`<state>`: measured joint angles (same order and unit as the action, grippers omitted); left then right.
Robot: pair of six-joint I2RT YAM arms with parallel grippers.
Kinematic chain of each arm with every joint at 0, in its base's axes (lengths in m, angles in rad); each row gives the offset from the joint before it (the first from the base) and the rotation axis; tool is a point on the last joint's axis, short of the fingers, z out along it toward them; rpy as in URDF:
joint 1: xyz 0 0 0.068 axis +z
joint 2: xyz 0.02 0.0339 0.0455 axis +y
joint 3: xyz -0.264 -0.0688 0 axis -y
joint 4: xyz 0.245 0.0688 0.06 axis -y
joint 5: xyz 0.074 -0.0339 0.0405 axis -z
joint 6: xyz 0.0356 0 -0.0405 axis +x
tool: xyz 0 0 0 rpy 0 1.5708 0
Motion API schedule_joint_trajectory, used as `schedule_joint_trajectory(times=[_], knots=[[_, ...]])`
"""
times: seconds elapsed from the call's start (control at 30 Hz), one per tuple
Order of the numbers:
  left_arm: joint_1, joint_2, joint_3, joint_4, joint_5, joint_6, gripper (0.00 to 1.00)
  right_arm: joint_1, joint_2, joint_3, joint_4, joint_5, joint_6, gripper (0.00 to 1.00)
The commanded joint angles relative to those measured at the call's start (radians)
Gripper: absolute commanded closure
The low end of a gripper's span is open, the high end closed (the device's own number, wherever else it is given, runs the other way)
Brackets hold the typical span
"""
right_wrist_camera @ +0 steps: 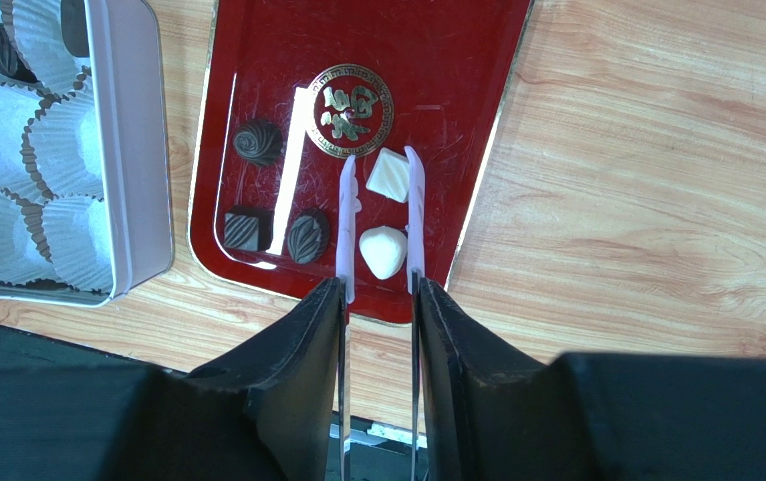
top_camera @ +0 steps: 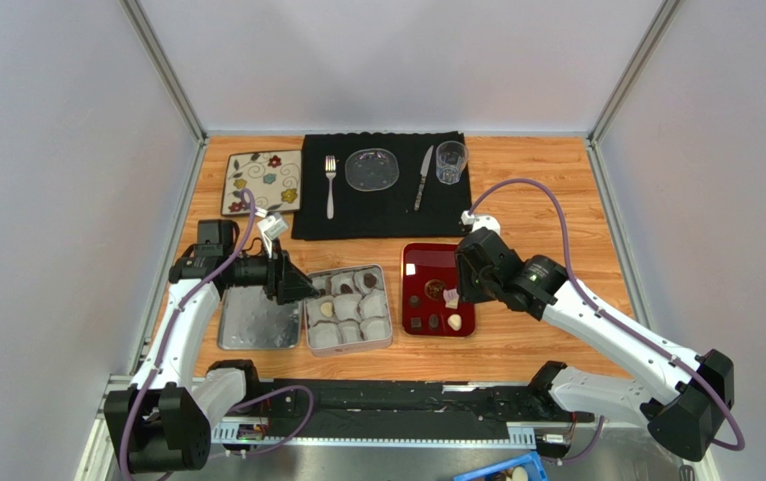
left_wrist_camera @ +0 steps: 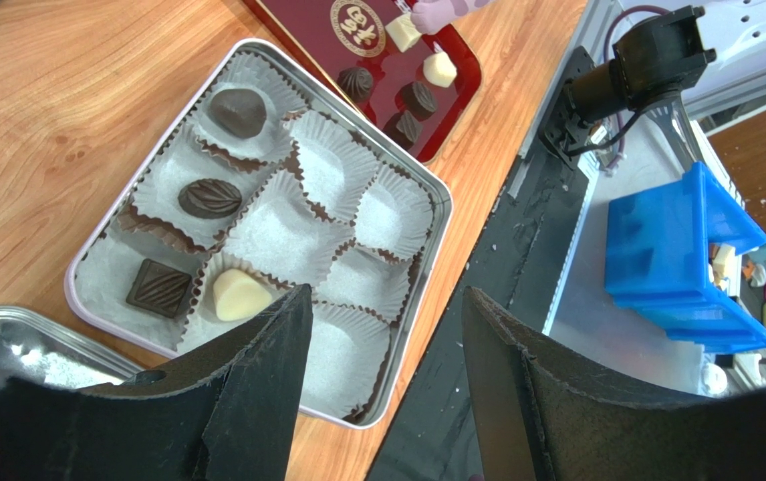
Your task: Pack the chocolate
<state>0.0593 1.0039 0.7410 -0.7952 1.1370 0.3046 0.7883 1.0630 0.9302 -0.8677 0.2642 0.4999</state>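
Note:
The open tin (top_camera: 390, 323) holds white paper cups. In the left wrist view the tin (left_wrist_camera: 435, 195) holds three dark chocolates (left_wrist_camera: 209, 197) and one cream chocolate (left_wrist_camera: 239, 296). My left gripper (left_wrist_camera: 385, 296) is open and empty above the tin's left edge; it also shows in the top view (top_camera: 302, 286). The red tray (right_wrist_camera: 437, 60) holds three dark pieces (right_wrist_camera: 257, 142), a white square (right_wrist_camera: 389, 174) and a white teardrop (right_wrist_camera: 384, 251). My right gripper (right_wrist_camera: 378, 291) is shut on lilac tongs (right_wrist_camera: 345, 230), whose arms straddle both white pieces.
The tin's lid (top_camera: 256, 323) lies left of the tin. A black placemat (top_camera: 377, 215) at the back carries a fork, a glass plate, a knife and a glass. A floral tile (top_camera: 264, 181) lies to its left. A blue bin (left_wrist_camera: 673, 251) stands beyond the table's near edge.

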Motion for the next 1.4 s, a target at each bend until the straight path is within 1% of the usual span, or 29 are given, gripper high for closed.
schedule_joint_trajectory(times=[0.0, 0.1, 1.03, 1.13, 1.23, 1.27, 1.37], knots=[[0.002, -0.018, 0.02, -0.002, 0.033, 0.034, 0.35, -0.006, -0.012, 0.019, 0.016, 0.026, 0.0, 0.63], [0.004, -0.017, 0.024, -0.001, 0.035, 0.034, 0.35, -0.009, -0.009, 0.016, 0.019, 0.021, -0.004, 0.62], [0.002, -0.022, 0.034, -0.013, 0.04, 0.042, 0.35, -0.044, 0.051, -0.057, 0.108, -0.034, -0.012, 0.63], [0.002, -0.024, 0.037, -0.018, 0.038, 0.051, 0.35, -0.046, 0.054, -0.062, 0.11, -0.036, -0.014, 0.65], [0.001, -0.024, 0.034, -0.021, 0.038, 0.054, 0.35, -0.046, 0.052, -0.059, 0.111, -0.037, -0.017, 0.71], [0.004, -0.024, 0.032, -0.021, 0.037, 0.057, 0.36, -0.047, 0.052, -0.056, 0.11, -0.037, -0.02, 0.75], [0.002, -0.022, 0.024, -0.021, 0.033, 0.065, 0.36, -0.046, 0.042, -0.025, 0.104, -0.045, -0.032, 0.82]])
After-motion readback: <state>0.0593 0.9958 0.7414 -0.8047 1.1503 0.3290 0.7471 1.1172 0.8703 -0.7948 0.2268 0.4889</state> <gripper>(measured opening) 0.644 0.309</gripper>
